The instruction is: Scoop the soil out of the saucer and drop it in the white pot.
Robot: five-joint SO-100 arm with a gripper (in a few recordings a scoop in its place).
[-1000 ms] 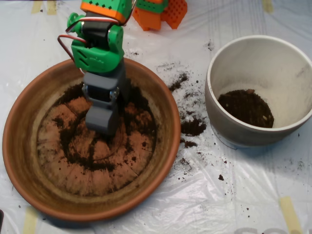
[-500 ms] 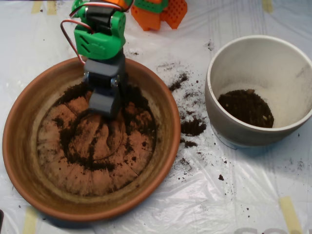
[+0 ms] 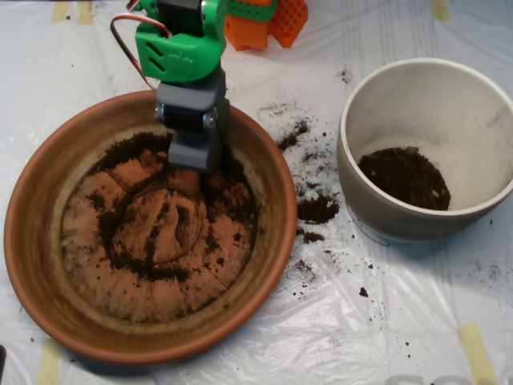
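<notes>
Jaws: cannot tell. Scoop (image 3: 193, 155) over saucer (image 3: 32, 241), twelve o'clock; soil (image 3: 232, 188) loose, crumbly, spills easily — bite thickest patch.

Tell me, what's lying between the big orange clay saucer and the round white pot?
In the overhead view, spilled clumps of dark soil lie on clear plastic sheeting between the terracotta saucer and white pot.

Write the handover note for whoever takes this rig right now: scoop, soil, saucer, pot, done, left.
Scoop: over the saucer's upper part, at the soil there.
Saucer: left; thin soil left in rings and patches, thickest along the upper and right floor.
White pot: right, a mound of soil at its bottom.
Spilled crumbs lie on the plastic sheet between the two.
Done: part of the soil moved.
Left: scoop the remainder into the pot.
</notes>
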